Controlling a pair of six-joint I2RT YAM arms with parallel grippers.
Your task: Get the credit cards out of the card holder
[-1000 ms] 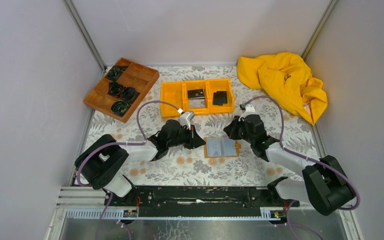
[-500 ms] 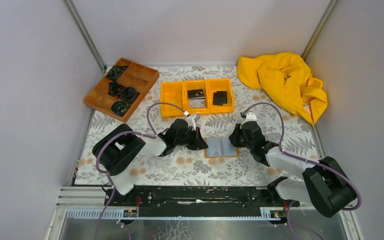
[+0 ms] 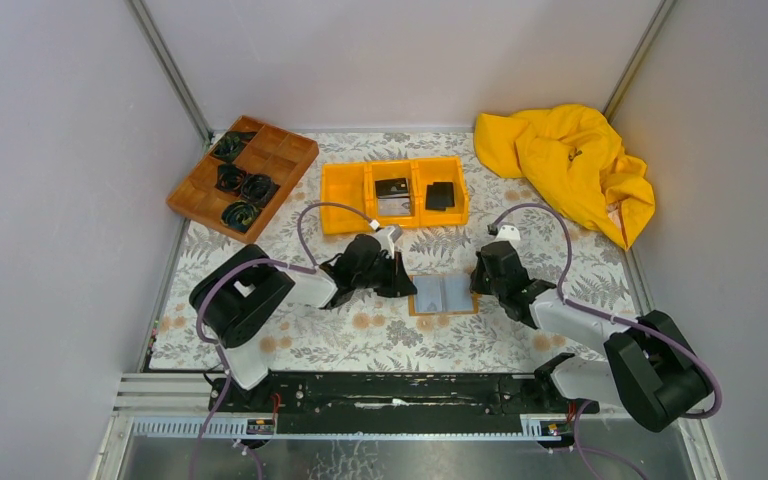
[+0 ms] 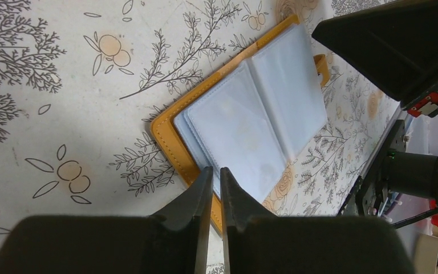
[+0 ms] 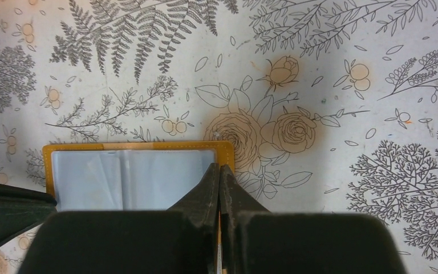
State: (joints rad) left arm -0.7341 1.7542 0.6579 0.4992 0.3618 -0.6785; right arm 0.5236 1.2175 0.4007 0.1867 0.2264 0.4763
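Orange-tan card holder (image 3: 444,294) lies open flat on table (image 3: 290,345), grey-blue pockets up. Right gripper (image 5: 219,168) jaws together, tip at right cover edge, likely pinning it. Left gripper (image 4: 217,172) jaws slit apart at left edge; pockets seemingly empty.

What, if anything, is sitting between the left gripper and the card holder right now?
Nothing visible is. The card holder lies open on the flowered tablecloth. The left gripper has its tips right at one edge of the holder, and the right gripper is at the opposite edge.
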